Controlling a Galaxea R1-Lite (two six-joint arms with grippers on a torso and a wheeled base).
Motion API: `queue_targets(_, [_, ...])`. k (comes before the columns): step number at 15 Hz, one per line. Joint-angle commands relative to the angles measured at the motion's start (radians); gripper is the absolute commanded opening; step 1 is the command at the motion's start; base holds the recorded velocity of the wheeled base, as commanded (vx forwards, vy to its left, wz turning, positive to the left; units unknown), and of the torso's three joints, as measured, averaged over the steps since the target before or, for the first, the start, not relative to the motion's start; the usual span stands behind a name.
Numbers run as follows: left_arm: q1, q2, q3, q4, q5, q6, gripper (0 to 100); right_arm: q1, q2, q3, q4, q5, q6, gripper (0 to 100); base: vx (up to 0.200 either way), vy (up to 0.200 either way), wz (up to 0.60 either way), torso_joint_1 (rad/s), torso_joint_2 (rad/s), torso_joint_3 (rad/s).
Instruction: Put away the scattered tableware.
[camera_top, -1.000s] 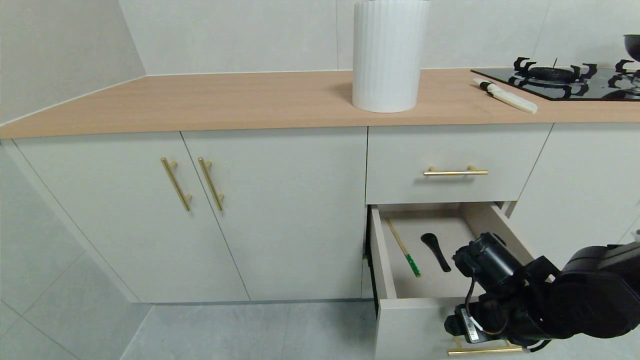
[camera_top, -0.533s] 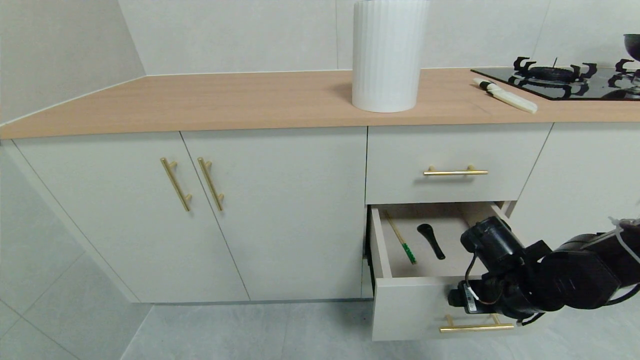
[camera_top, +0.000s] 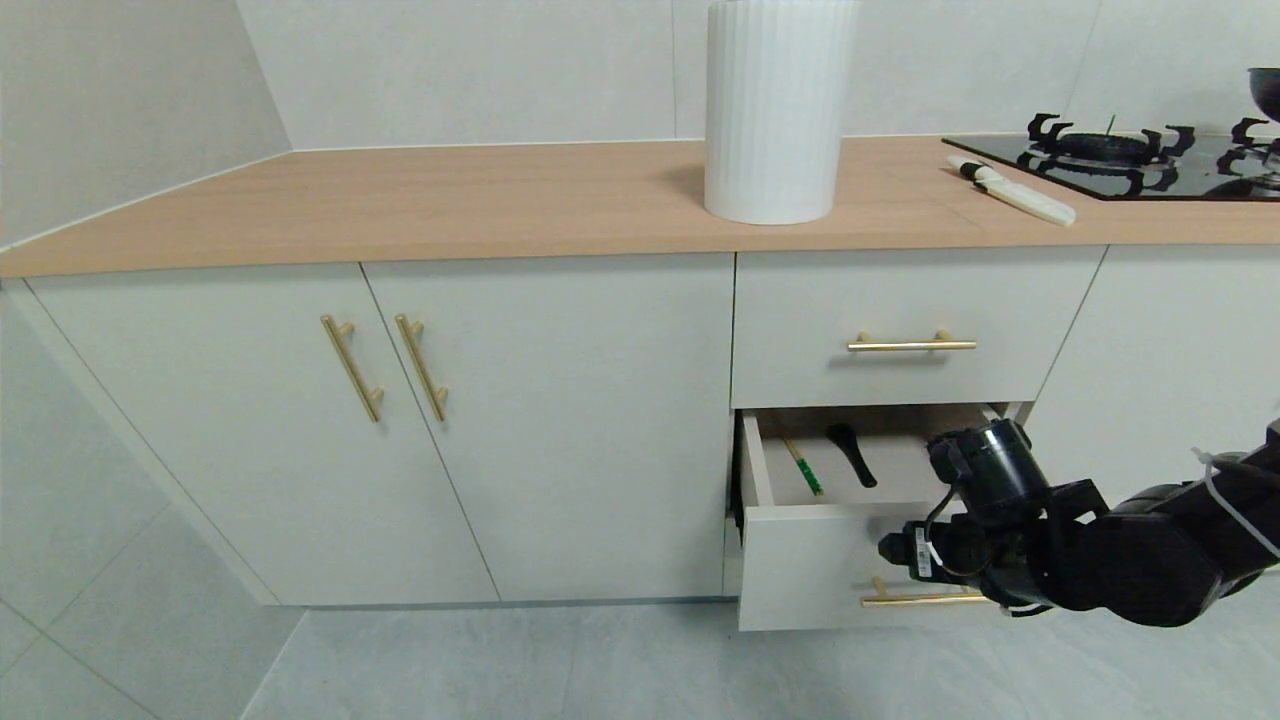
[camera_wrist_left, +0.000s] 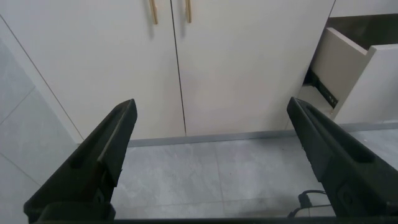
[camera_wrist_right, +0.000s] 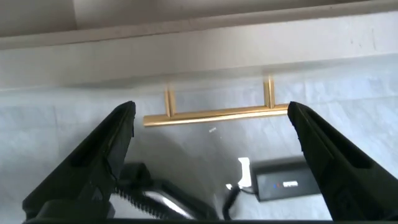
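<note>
"Since the drawer (camera_top: 800, 560) is standing part open, where are you taking hold?"

"I'm holding the right tool (camera_wrist_right: 209, 109) spread wide and empty, fingers flanking its brass handle (camera_top: 920, 598). I'm judging the front stiff and easy to slide. Chopsticks (camera_top: 803, 467) and black spoon (camera_top: 850, 455) are lying inside, light and loose. The left tool (camera_wrist_left: 209, 106) is hanging open and empty over the floor (camera_wrist_left: 205, 168), beside the cabinet doors (camera_wrist_left: 249, 62), with room to swing."

Chopsticks (camera_top: 803, 466), wooden with green ends, and a black spoon (camera_top: 850, 455) lie flat, side by side, in the part-open drawer (camera_top: 810, 560), beyond the tool (camera_wrist_right: 210, 113).
</note>
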Motion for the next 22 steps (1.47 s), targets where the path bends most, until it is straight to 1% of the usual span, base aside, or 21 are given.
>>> queue_targets(1, [0.0, 0.002, 0.0, 0.0, -0.001, 0.0, 100, -0.003, 0.022, 0.009, -0.031, 0.001, -0.001, 100, 0.0, 0.0, 0.0, 0.0, 0.0, 0.0])
queue_targets(7, [0.0, 0.002, 0.0, 0.0, 0.001, 0.0, 100, -0.019, 0.114, 0.029, -0.246, -0.003, 0.0, 100, 0.0, 0.0, 0.0, 0.0, 0.0, 0.0])
queue_targets(9, [0.0, 0.002, 0.0, 0.0, -0.001, 0.0, 100, -0.037, 0.172, 0.036, -0.375, -0.018, 0.0, 100, 0.0, 0.0, 0.0, 0.0, 0.0, 0.0])
queue_targets(11, [0.0, 0.002, 0.0, 0.0, -0.001, 0.0, 100, -0.037, 0.208, 0.036, -0.427, -0.035, 0.0, 100, 0.0, 0.0, 0.0, 0.0, 0.0, 0.0])
queue_targets(13, [0.0, 0.002, 0.0, 0.0, 0.001, 0.0, 100, -0.051, 0.252, 0.029, -0.534, -0.041, 0.006, 100, 0.0, 0.0, 0.0, 0.0, 0.0, 0.0])
queue_targets(16, [0.0, 0.002, 0.0, 0.0, 0.001, 0.0, 100, -0.072, 0.323, 0.028, -0.738, -0.044, -0.001, 100, 0.0, 0.0, 0.0, 0.0, 0.0, 0.0])
queue_targets(18, [0.0, 0.002, 0.0, 0.0, -0.001, 0.0, 100, -0.078, 0.356, 0.023, -0.809, -0.044, -0.004, 100, 0.0, 0.0, 0.0, 0.0, 0.0, 0.0])
queue_targets(22, [0.0, 0.002, 0.0, 0.0, -0.001, 0.0, 100, -0.095, 0.406, -0.023, -0.87, -0.045, 0.003, 100, 0.0, 0.0, 0.0, 0.0, 0.0, 0.0])
